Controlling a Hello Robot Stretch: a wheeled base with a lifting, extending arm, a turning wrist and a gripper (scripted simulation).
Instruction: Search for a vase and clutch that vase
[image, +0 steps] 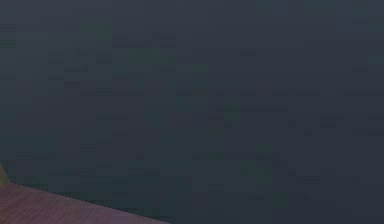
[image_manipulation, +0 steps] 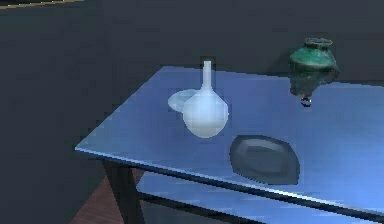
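A white vase (image_manipulation: 206, 110) with a round belly and a long thin neck stands near the middle of a blue table (image_manipulation: 130, 130) in the arm side view. Just behind it on the left lies a small pale dish (image_manipulation: 182, 99). A dark green vase (image_manipulation: 314, 64) with a wide shoulder and narrow foot is at the table's far right. I cannot tell whether its foot rests on the tabletop.
A dark plate (image_manipulation: 265, 157) lies on the table's near right part. The table has a lower shelf (image_manipulation: 200, 200) and dark legs. A dark wall (image: 200, 100) stands close ahead in the forward view, with a strip of reddish floor (image: 60, 210) at the bottom left.
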